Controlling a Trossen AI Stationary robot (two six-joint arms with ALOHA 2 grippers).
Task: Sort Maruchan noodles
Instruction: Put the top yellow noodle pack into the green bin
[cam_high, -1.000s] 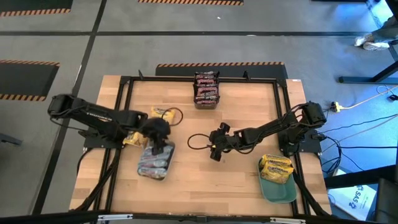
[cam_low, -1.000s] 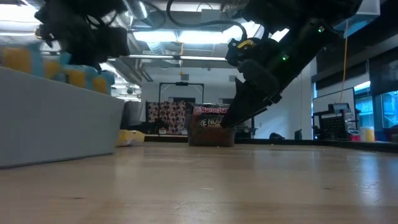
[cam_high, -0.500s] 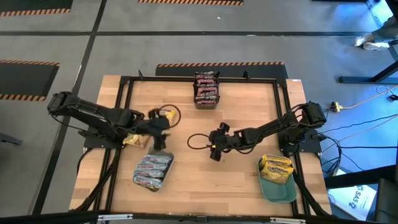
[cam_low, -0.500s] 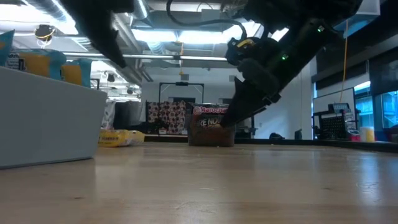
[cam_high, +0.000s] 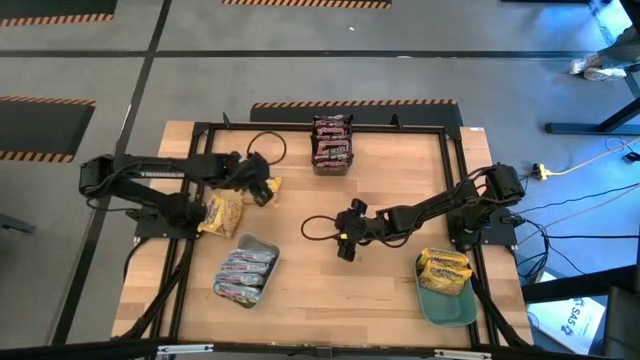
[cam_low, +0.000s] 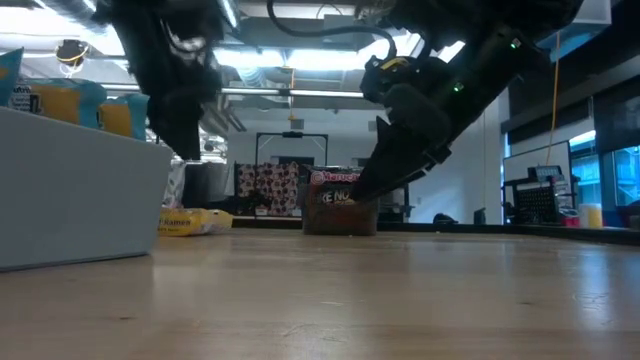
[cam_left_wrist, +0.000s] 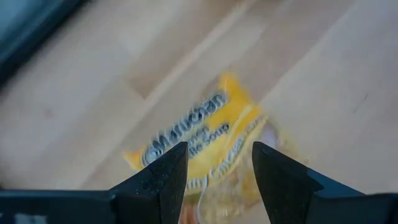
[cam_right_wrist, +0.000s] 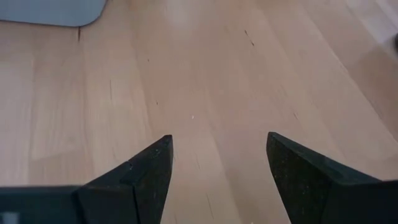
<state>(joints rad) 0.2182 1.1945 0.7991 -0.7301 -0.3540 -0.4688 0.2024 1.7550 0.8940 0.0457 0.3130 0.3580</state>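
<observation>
Several Maruchan packets are in view. One yellow packet (cam_high: 268, 187) (cam_left_wrist: 205, 149) lies flat on the wood, and my left gripper (cam_high: 255, 182) (cam_left_wrist: 219, 165) hovers open above it, a finger on either side, touching nothing. One more yellow packet lies beside the left arm. Light blue packets (cam_high: 245, 272) fill the grey tray (cam_high: 268, 245) (cam_low: 70, 190). Dark brown packets (cam_high: 332, 145) (cam_low: 340, 205) are stacked at the far edge. Yellow packets (cam_high: 443, 268) sit in the teal tray (cam_high: 450, 308). My right gripper (cam_high: 345, 238) (cam_right_wrist: 219, 168) waits open over bare wood mid-table.
A black frame (cam_high: 200, 135) borders the table top. Cables loop near both grippers (cam_high: 315, 225). Bare wood lies between the grey tray and the teal tray. The grey tray's corner (cam_right_wrist: 50, 11) shows ahead of the right gripper.
My left gripper has risen from over the grey tray and swung toward the table's far edge, ending above the lone yellow packet. The grey tray has slid a little toward the near edge.
</observation>
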